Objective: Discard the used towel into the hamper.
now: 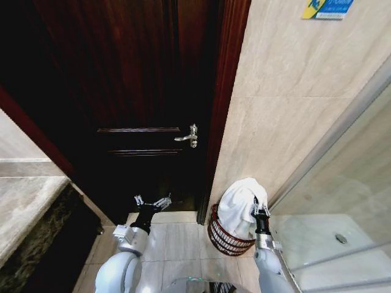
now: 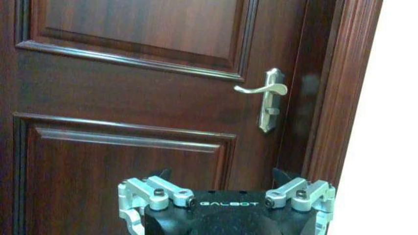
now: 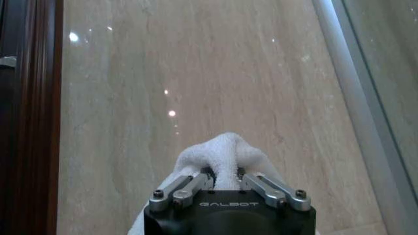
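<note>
The white towel (image 1: 240,204) hangs bunched over the hamper (image 1: 221,240), a dark reddish-brown wire basket on the tiled floor by the beige wall. Its lower part drapes into the basket. My right gripper (image 1: 261,211) is shut on the towel's upper fold, just right of the basket's rim. In the right wrist view the fingers (image 3: 196,182) pinch a ridge of the towel (image 3: 225,147) in front of the wall. My left gripper (image 1: 153,202) is open and holds nothing; it hangs in front of the dark wooden door, left of the hamper. The left wrist view also shows this gripper (image 2: 224,176) spread wide.
The dark wooden door (image 1: 134,91) with its silver lever handle (image 1: 190,136) (image 2: 269,95) stands closed ahead. A stone countertop (image 1: 24,201) juts in at the left. A glass shower partition (image 1: 342,195) with a floor drain (image 1: 341,238) behind it bounds the right.
</note>
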Motion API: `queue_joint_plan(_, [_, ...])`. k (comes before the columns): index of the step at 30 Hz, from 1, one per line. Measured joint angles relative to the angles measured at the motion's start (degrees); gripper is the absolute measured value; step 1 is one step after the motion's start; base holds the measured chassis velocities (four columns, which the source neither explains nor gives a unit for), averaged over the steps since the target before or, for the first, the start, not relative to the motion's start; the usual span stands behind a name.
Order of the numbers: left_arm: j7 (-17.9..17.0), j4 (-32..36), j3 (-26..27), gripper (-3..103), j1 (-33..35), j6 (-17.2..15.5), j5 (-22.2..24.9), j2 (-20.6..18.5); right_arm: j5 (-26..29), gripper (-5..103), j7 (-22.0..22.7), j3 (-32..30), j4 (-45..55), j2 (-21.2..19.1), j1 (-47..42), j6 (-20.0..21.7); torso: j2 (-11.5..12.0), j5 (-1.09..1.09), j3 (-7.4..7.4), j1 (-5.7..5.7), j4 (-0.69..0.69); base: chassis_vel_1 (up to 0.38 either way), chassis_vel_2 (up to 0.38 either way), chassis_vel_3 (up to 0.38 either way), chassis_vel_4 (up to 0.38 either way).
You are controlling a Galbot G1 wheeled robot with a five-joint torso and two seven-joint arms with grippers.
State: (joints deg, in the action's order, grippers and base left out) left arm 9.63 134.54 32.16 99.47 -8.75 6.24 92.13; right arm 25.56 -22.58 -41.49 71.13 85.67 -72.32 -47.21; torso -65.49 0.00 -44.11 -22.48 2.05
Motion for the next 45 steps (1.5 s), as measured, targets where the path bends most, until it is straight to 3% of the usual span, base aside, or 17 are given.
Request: queue_joint_plan(45, [0.0, 0.0, 0.0, 100, 0.0, 0.0, 0.0, 0.0, 0.8, 13, -1.7, 0.9, -12.3, -1.2, 2.4, 0.1, 0.0, 0.00, 0.00, 0.00, 0.00, 0.000, 0.000, 0.000, 0.000])
